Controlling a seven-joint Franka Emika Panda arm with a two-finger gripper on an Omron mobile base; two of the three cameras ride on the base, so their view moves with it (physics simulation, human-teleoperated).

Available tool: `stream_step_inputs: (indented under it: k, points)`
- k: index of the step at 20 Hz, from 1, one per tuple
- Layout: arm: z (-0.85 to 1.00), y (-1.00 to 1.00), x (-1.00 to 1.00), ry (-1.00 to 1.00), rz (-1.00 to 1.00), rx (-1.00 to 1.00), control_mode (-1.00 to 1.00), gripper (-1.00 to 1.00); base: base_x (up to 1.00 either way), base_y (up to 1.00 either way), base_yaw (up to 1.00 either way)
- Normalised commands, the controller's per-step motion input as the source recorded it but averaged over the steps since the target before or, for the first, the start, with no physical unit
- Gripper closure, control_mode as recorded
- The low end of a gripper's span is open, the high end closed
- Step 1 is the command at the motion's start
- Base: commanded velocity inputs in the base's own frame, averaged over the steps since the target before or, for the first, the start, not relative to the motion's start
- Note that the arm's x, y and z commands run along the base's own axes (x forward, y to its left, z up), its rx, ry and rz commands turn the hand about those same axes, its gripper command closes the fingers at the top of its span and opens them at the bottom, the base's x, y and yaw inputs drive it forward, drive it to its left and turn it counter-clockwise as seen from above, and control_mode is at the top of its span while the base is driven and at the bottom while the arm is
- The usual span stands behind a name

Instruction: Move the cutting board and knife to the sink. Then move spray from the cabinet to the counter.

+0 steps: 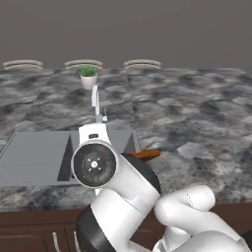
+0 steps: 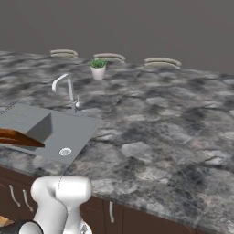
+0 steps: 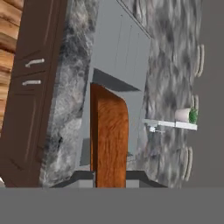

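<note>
Fingertips [image 3: 83,177] sit at the bottom of the hand view, jaws nearly together and clamped on a brown wooden piece [image 3: 108,135] that runs straight out ahead of the gripper [image 3: 109,177]. We judge it's the cutting board held by its edge; it reads as plain wood with no checker pattern, so probably the board, but we can't be sure. Same brown piece shows beside the arm in the left base view [image 1: 146,154] and at the frame edge in the right base view [image 2: 18,138].

Sink [image 3: 118,65] lies directly ahead of and below the held piece, so we read the grip as a carry pose: piece kept level over the basin [image 1: 34,155], ready to lower and release. Faucet [image 3: 168,124] is off to the side of the hand, near a small potted plant [image 3: 187,115], so we want the drop kept away from the spout.

Counter [image 3: 65,113] borders the basin on the near side, with drawers [image 3: 26,87] beyond its edge.

Spray: can't locate it from here
</note>
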Motion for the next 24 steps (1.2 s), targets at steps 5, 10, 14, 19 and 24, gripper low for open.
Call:
stream_step_inputs:
  k: [5, 10, 14, 19, 24]
  points:
    - [-0.49, -0.27, 0.31, 0.18, 0.41, -0.03, -1.00, 1.00, 0.00, 0.00, 0.00]
    - [0.10, -0.10, 0.01, -0.01, 0.05, 0.02, -1.00, 1.00, 0.00, 0.00, 0.00]
    - [0.78, -0.28, 0.00, -0.05, 0.01, 0.13, -1.00, 1.00, 0.00, 0.00, 0.00]
    - [0.08, -0.45, 0.17, 0.02, 0.11, 0.10, -1.00, 1.00, 0.00, 0.00, 0.00]
    - [-0.10, -0.61, 0.40, 0.15, 0.21, 0.06, -1.00, 1.00, 0.00, 0.00, 0.00]
